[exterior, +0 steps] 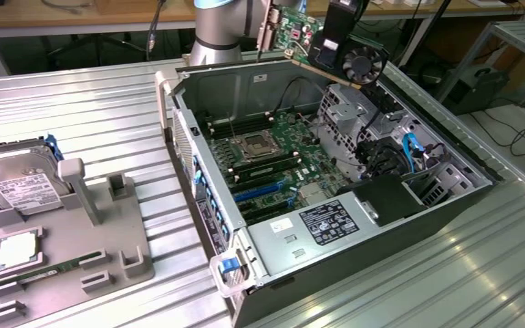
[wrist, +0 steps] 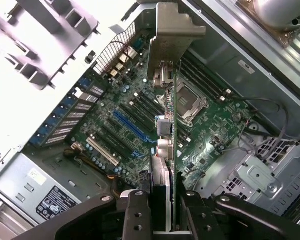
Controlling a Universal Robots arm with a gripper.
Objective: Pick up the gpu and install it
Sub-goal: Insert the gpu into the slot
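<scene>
- Exterior view: the gripper (exterior: 338,37) hangs in the air above the far edge of the open computer case (exterior: 235,89). Its fingers are clamped on the gpu (exterior: 361,63).
- The gpu is held tilted and clear of the case. Its round black fan faces the exterior camera, and its pale bracket (exterior: 265,29) is at the end toward the exterior view's left.
- The case lies on its side on the ribbed metal table (exterior: 89,102), open side up. The motherboard (exterior: 272,171) and its processor socket (exterior: 253,145) are bare inside.
- Near the table's edge on the exterior view's left sits a grey tray (exterior: 98,232). It carries a hard drive (exterior: 21,184) with a white label at its far end and a thin green memory stick (exterior: 57,268) at its near end.
- Wrist view: the two dark fingers (wrist: 135,215) press on the gpu (wrist: 173,150) from either side. The card is seen edge-on and runs away from the gripper (wrist: 165,215) to its bracket (wrist: 176,35).
- Beyond the card lies the motherboard (wrist: 110,115), with a blue slot (wrist: 131,125) to one side of the card's line and the processor socket (wrist: 189,102) just to the other. The card hangs above the board, apart from its slots.
</scene>
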